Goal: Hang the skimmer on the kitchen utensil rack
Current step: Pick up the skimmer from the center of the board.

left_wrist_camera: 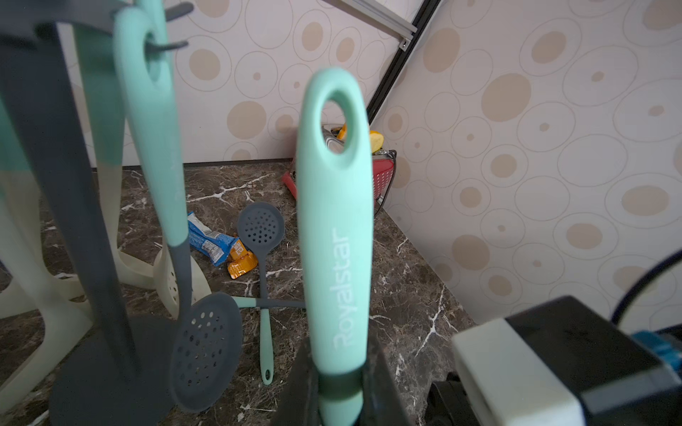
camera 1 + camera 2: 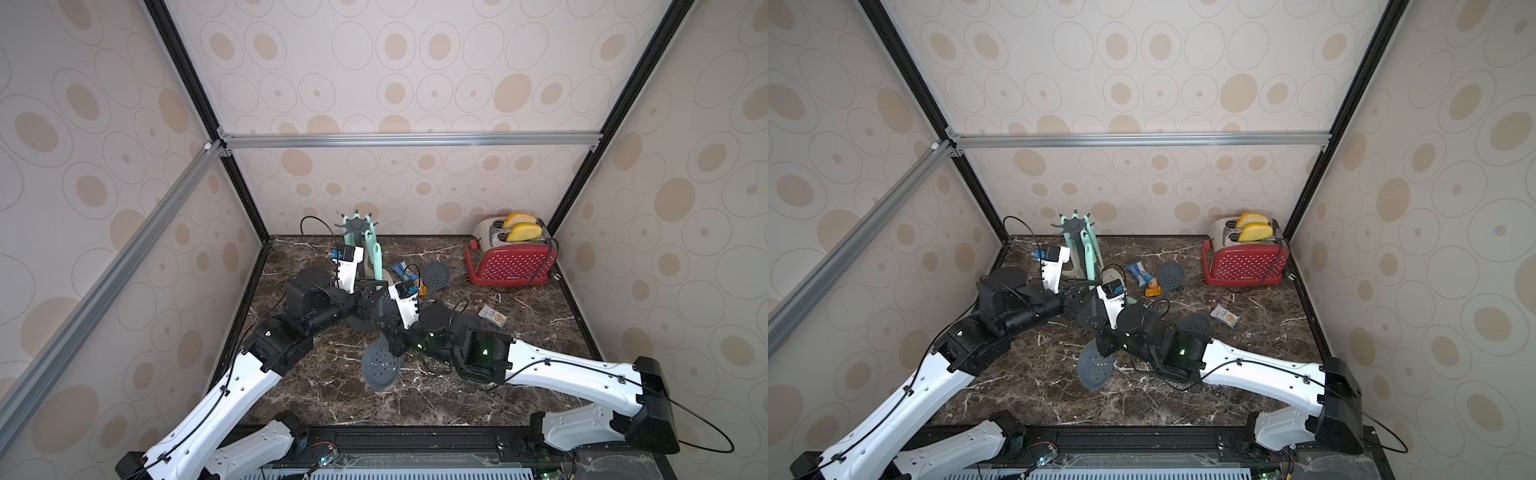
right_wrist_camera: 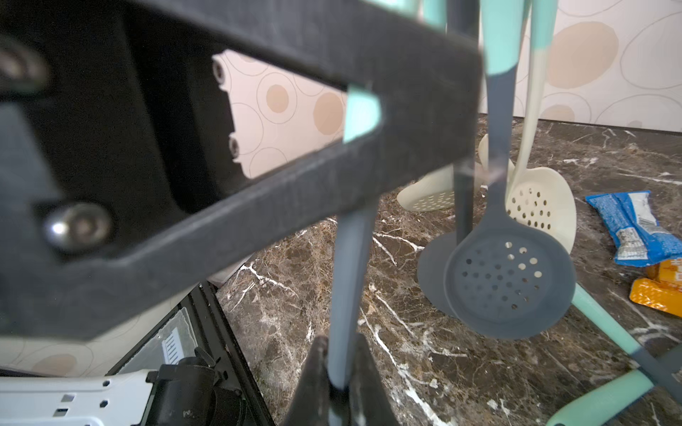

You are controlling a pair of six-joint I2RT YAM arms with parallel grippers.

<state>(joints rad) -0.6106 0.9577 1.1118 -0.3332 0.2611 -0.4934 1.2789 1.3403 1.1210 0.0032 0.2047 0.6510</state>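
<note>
Handover/regrip step, by my read: both end effectors are on the same skimmer (image 1: 336, 221). The left end effector (image 1: 337, 383) is clamped on the lower part of the mint handle, with the hang hole (image 1: 312, 121) at the free end pointing up. The right end effector (image 3: 341, 369) is clamped on the grey neck. The perforated head (image 2: 380, 365) sticks out at lower centre of frame in both top views and looks to be off the counter (image 2: 332, 395). The rack (image 2: 356, 226) stands at the back of the counter, centre-left in both top views, just beyond the left wrist. Its crown already carries a hung skimmer (image 1: 147, 129) and cream utensils (image 3: 538, 206). A few hooks look free, but I can't tell which is nearest. A spare skimmer (image 2: 435, 274) lies flat on the counter, right of the rack, beside snack wrappers (image 2: 405, 270); it isn't the one in hand. The held skimmer isn't hung yet. The next move calls for the right side to release and back away so the left carries alone. Then lift until the hole clears the crown, line it up with a free hook and lower it on. It's tight there, so watch for nudging the hung utensils or tipping the rack.
</note>
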